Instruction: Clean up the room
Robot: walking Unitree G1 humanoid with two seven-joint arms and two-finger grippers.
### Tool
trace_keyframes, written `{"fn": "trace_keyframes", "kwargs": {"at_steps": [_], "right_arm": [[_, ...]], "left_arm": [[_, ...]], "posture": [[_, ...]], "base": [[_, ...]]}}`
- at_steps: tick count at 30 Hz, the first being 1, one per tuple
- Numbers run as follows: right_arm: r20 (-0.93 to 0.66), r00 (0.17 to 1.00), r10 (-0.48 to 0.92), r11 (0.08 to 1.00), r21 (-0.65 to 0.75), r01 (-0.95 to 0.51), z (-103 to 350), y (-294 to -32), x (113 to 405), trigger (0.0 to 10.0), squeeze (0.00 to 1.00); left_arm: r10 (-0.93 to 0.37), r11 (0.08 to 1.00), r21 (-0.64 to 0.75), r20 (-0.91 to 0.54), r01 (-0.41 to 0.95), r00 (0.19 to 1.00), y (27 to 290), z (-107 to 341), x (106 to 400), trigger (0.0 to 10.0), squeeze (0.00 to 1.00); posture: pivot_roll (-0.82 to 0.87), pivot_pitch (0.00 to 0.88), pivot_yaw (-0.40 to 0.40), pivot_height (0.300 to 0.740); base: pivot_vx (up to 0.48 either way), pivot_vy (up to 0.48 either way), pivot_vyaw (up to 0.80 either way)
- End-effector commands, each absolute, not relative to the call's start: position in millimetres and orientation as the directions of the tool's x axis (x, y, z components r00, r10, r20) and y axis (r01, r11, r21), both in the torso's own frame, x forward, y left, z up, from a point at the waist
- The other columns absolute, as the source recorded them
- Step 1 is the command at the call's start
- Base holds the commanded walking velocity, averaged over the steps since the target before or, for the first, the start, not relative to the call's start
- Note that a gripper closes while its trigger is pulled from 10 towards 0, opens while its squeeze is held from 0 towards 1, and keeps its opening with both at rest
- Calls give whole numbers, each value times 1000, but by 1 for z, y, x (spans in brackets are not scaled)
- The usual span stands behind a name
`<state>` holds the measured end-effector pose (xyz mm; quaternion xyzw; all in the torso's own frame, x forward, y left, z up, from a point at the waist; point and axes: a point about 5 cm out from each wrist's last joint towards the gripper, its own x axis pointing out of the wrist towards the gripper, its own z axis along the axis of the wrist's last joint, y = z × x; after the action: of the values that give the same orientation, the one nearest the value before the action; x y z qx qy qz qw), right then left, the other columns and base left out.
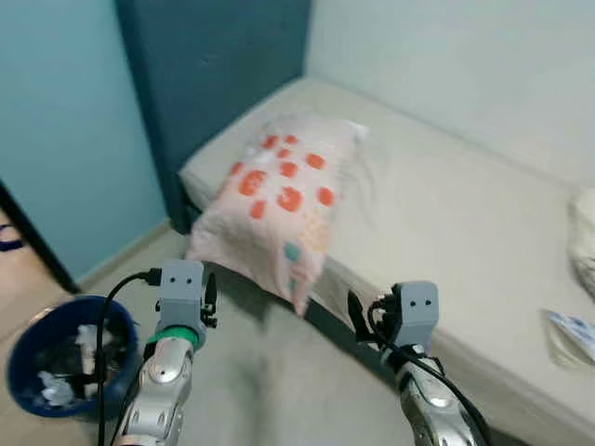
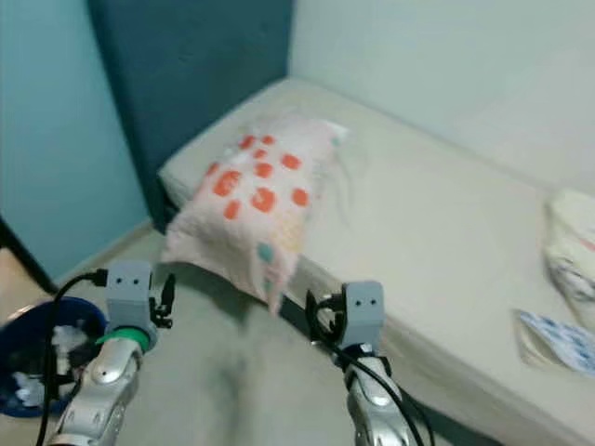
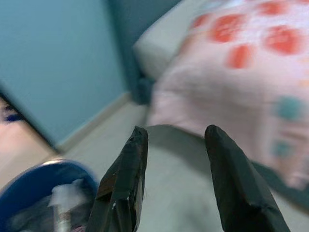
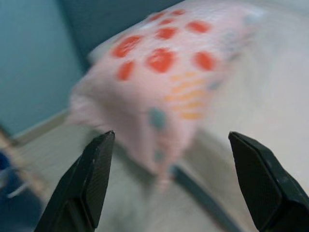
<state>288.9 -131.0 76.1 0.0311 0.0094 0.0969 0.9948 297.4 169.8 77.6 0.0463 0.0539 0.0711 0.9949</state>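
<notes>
We stand facing the bed [image 1: 446, 214], where a pink pillow [image 1: 279, 200] with red spots lies near the headboard, one corner hanging over the mattress edge toward the floor. Our right gripper [image 4: 176, 181] is spread wide and empty, aimed at that drooping corner; our left gripper [image 3: 176, 179] is parted too, holding nothing, above the floor beside a blue bin [image 1: 56, 358]. We judge the step is reaching for the pillow; next we must close in and grasp it

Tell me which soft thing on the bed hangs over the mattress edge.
The pink pillow with orange-red spots, near the dark blue headboard. Its lower corner droops past the mattress edge, while the pale bundle at the robot's far right lies on the bed.
</notes>
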Motion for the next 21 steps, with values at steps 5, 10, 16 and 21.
{"fn": "trace_keyframes", "kwargs": {"at_steps": [5,10,16,21], "right_arm": [[-49,984,172,984,58,-169,68,-141,284,10000,0],[-51,984,170,984,60,-167,68,-141,285,10000,0],[-55,985,167,985,59,-163,68,-141,286,10000,0],[-55,985,165,985,58,-162,68,-142,287,10000,0]], "left_arm": [[145,986,102,-114,-134,983,165,74,295,10000,0],[155,984,106,-112,-143,982,166,75,296,10000,0],[152,984,105,-108,-141,982,166,75,296,10000,0],[148,985,104,-102,-137,984,166,77,297,10000,0]], "posture": [[-48,97,-4,740],[-45,96,-5,740],[-43,93,-6,740],[-43,90,-6,740]], "base": [[466,0,0],[465,0,0],[463,0,-155],[461,0,-766]]}}
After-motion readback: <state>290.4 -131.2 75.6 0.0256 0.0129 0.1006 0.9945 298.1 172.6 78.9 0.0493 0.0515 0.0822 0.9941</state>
